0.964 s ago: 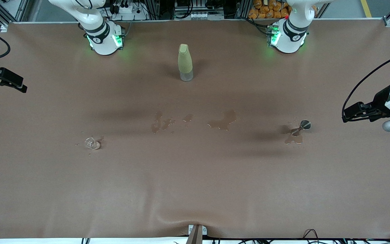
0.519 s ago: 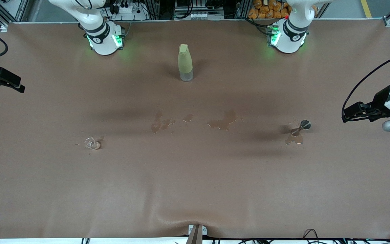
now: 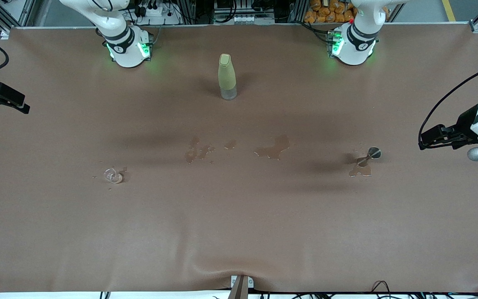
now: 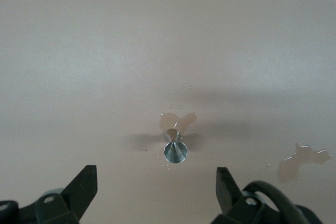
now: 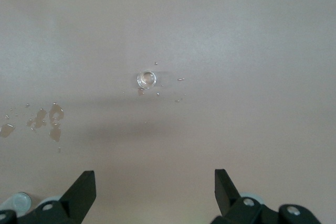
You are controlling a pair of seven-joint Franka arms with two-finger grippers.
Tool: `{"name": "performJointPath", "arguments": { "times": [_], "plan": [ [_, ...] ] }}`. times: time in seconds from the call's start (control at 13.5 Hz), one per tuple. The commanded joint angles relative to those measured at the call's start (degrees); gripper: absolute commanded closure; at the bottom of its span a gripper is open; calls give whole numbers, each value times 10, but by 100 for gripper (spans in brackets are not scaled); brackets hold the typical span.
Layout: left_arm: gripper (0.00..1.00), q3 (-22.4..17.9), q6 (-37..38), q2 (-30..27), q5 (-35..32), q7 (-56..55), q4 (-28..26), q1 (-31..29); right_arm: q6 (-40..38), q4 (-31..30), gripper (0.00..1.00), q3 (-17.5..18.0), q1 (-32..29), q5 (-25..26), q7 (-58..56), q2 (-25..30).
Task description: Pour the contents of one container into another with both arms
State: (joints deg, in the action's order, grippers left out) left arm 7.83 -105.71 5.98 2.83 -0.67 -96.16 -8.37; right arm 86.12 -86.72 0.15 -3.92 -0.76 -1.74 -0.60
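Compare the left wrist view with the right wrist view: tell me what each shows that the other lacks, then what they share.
Only the left wrist view shows the metal measure, standing by a puddle, below the open left gripper. Only the right wrist view shows the clear cup, upright among droplets, below the open right gripper. Both show the brown table with spilled liquid.

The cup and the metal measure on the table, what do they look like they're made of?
The cup looks like clear glass or plastic; you see the brown table through it, and which one is unclear. The measure looks like polished metal, probably steel: silvery, with a bright reflective rim.
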Motion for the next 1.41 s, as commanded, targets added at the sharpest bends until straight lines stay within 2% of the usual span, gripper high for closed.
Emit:
{"name": "performJointPath", "arguments": {
  "times": [0.0, 0.74, 0.89, 1.33],
  "plan": [
    [0, 1, 5, -4, -11, 7, 0, 1, -5, 15, 0, 5, -6, 3, 8, -6],
    [0, 2, 8, -4, -4, 21, 0, -2, -5, 15, 0, 5, -4, 11, 0, -6],
    [0, 2, 14, -3, 0, 73, 1, -4, -6, 18, 0, 4, -15, 9, -13, -5],
    [0, -2, 15, 6, 89, 301, -3, -32, -12, 19, 0, 4, -63, 9, -148, 1]
  ]
}}
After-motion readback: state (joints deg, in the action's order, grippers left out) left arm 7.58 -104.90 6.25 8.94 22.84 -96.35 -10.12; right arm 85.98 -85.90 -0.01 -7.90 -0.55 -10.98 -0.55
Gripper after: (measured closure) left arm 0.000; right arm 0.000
